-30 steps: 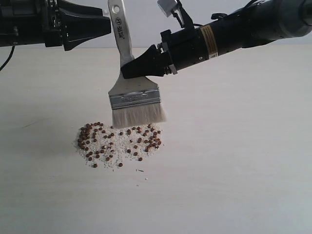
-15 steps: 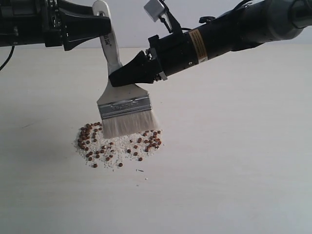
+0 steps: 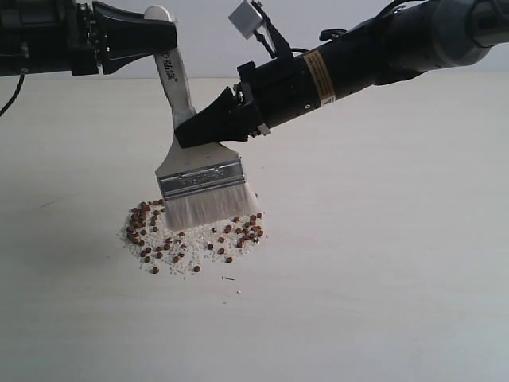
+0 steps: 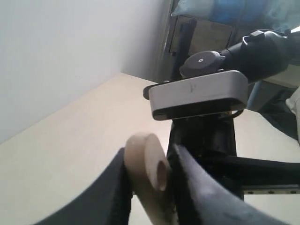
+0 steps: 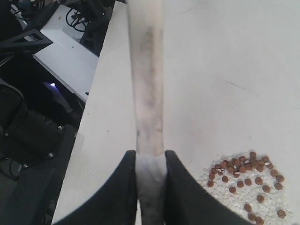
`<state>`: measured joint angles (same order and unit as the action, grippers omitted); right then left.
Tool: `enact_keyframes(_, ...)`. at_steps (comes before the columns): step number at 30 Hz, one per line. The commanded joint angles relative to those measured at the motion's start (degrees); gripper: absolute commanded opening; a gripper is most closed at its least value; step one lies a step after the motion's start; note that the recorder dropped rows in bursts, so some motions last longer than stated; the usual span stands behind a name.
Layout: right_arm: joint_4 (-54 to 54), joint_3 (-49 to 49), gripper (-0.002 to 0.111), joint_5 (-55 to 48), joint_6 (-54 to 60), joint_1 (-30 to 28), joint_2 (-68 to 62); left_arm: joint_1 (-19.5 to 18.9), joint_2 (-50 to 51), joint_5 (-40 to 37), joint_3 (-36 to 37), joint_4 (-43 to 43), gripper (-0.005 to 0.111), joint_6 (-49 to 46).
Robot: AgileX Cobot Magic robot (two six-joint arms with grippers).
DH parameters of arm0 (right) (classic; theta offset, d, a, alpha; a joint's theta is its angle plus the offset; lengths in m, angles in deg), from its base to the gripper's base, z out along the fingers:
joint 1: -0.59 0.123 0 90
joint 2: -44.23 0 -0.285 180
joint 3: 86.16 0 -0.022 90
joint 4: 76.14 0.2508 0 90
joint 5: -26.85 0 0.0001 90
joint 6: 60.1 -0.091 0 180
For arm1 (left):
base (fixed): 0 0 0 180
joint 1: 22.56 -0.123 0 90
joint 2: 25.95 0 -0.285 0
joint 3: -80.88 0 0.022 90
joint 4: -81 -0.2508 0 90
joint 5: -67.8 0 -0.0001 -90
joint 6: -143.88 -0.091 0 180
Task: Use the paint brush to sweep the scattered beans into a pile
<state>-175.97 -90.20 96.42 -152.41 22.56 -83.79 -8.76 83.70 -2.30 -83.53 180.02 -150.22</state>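
Observation:
The paint brush (image 3: 200,180) stands tilted, its white bristles (image 3: 208,208) in the air, hiding the back of the beans (image 3: 195,239), which lie in a loose patch mixed with white grains. My right gripper (image 3: 184,135) is shut on the lower handle just above the metal band. In the right wrist view its fingers clamp the handle (image 5: 147,93), with beans (image 5: 243,180) to one side. My left gripper (image 3: 169,36) holds the top end of the handle. In the left wrist view its fingers (image 4: 117,183) press both sides of the holed handle end (image 4: 145,164).
The pale table (image 3: 382,263) stretches around the patch, with a few stray grains in front of it. The right wrist view shows the table's edge, with dark equipment and cables (image 5: 56,61) beyond it. A grey camera (image 4: 199,93) on the right arm faces the left wrist view.
The brush has moved left and down, so its bristles now hang in the air and hide the back of the beans. My left gripper has closed on the handle's end.

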Motion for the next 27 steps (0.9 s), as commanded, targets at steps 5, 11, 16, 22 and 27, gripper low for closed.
enact_keyframes(5,2.4,-0.4,0.000,0.4,-0.3,0.1,0.2,0.3,-0.1,0.1,0.1,0.9,0.000,2.0)
enact_keyframes(11,7.2,-0.4,0.011,0.4,4.4,0.1,0.2,0.3,-0.1,0.1,0.1,0.9,0.000,2.5)
enact_keyframes(16,10.4,-0.4,0.025,0.4,6.0,0.1,0.2,0.3,-0.1,0.1,0.1,0.9,0.000,3.4)
enact_keyframes(22,13.9,-0.4,0.030,0.4,9.2,0.1,0.2,0.3,-0.1,0.1,0.1,0.9,0.000,3.7)
enact_keyframes(27,14.9,-0.4,0.030,0.4,10.1,0.1,0.2,0.3,-0.1,0.1,0.1,0.9,0.000,3.7)
